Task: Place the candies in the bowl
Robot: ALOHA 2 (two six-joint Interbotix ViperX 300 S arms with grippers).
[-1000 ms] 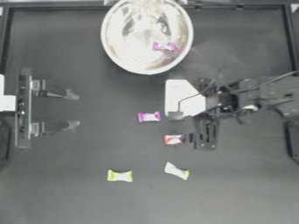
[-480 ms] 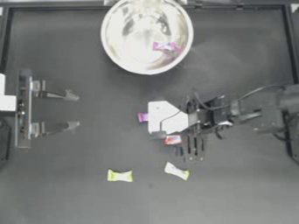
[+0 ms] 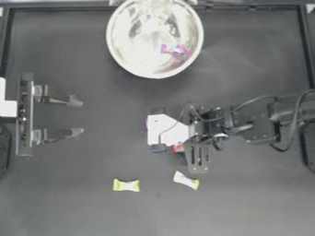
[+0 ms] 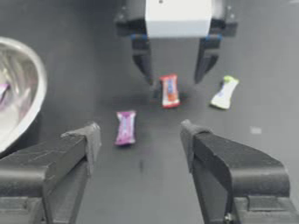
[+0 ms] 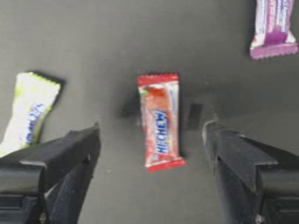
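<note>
The right gripper (image 5: 153, 144) stands low over the middle of the table (image 3: 73, 207) with its jaws spread wide and holding nothing; the red candy (image 5: 160, 122) lies flat on the table between them, touching neither jaw. In the left wrist view the same gripper (image 4: 170, 74) hangs directly above the red candy (image 4: 169, 90), one jaw on each side of it. In the top view the wrist hides most of that candy, and only a red edge (image 3: 178, 148) shows beside it. The pink candy (image 4: 125, 127) lies on the table just beside the red one, apart from it. A white candy with green ends (image 5: 29, 111) lies near the red one on its other side, and a yellow-green candy (image 3: 126, 185) lies farther off, toward the near edge of the table. The bowl (image 3: 123, 55) sits at the far edge of the table, well apart from the right gripper, with the purple candy (image 3: 174, 50) inside it. The left gripper (image 3: 75, 117) is at the left side of the table, jaws open and empty.
</note>
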